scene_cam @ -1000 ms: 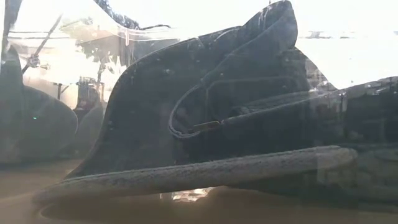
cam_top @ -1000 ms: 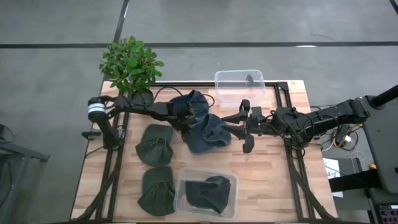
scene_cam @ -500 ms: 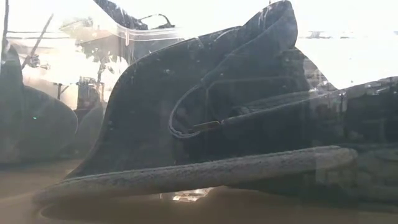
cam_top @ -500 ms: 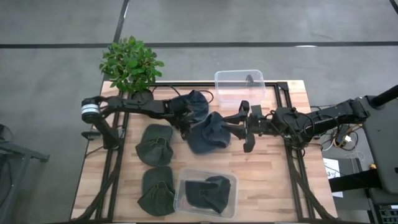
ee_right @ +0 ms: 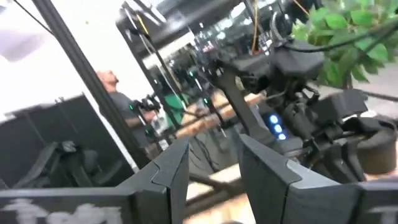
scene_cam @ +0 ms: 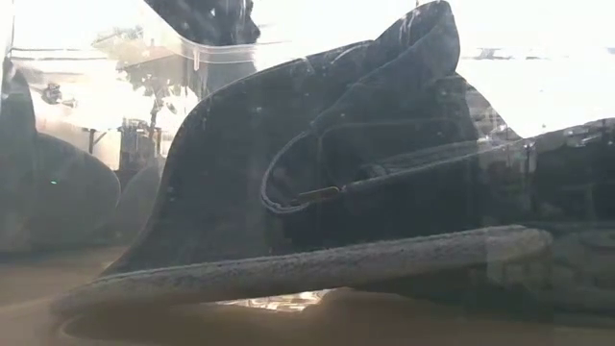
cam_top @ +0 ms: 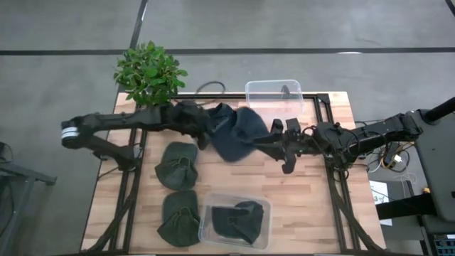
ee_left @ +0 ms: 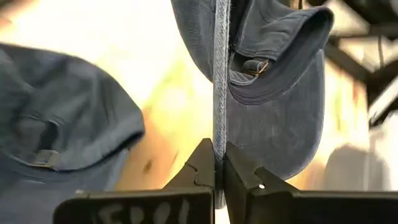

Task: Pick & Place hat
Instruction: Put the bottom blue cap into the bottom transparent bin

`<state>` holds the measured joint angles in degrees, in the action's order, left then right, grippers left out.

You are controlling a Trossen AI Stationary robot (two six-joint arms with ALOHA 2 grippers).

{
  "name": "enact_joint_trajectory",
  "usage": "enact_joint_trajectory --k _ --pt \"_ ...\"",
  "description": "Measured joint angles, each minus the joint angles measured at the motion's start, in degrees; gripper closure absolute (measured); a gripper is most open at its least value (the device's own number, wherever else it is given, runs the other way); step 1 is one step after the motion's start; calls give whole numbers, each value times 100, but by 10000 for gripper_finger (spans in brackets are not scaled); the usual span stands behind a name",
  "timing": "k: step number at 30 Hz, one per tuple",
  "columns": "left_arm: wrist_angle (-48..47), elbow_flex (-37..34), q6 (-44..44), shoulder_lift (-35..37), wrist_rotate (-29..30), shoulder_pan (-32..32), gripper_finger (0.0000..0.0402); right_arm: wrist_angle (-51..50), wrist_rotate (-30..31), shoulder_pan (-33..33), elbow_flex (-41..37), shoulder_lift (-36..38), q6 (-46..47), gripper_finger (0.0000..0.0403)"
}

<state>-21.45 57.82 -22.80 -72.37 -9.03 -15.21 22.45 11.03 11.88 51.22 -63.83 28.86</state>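
A dark blue hat (cam_top: 240, 134) is up above the table's middle, with my left gripper (cam_top: 205, 134) shut on it. In the left wrist view the hat (ee_left: 273, 93) stretches away past the fingers of that gripper (ee_left: 219, 157). A second blue hat (cam_top: 219, 115) lies crown up on the wood just behind it. My right gripper (cam_top: 286, 146) stands open just right of the held hat, with nothing between its fingers (ee_right: 168, 168). My left gripper pinches the edge of the hat's brim (ee_left: 220, 127) between its two fingers. The brim shows edge-on as a thin strip running away from the fingertips. The fingers come slanting down from the table's left. The crown and back strap (ee_left: 252, 64) hang beyond them.
Two green hats (cam_top: 178, 165) (cam_top: 179, 217) lie at the near left. A clear bin (cam_top: 264, 206) at the near edge holds a dark hat (scene_cam: 317, 173). An empty clear bin (cam_top: 274, 96) stands at the far edge, a potted plant (cam_top: 148, 71) at the far left corner.
My left gripper has taken hold of the blue hat and gone up with it. The hat, which lay flat near the table's middle, now hangs raised.
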Motion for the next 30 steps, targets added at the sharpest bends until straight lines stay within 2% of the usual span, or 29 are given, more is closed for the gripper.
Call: enact_joint_trajectory --k 3,8,15,23,30 --pt "213 0 -350 464 205 -7 395 524 -81 9 0 1 -55 275" --pt "775 0 -757 1194 549 -5 395 1406 -111 155 0 13 -690 275" --pt "1039 0 -871 1828 739 -10 395 1516 -42 175 4 -6 -753 275" --pt "754 0 -1295 1986 -775 10 395 1629 -499 187 120 386 -779 275" --pt "266 0 -1362 1804 -2528 130 395 1472 -505 197 136 825 -1306 275"
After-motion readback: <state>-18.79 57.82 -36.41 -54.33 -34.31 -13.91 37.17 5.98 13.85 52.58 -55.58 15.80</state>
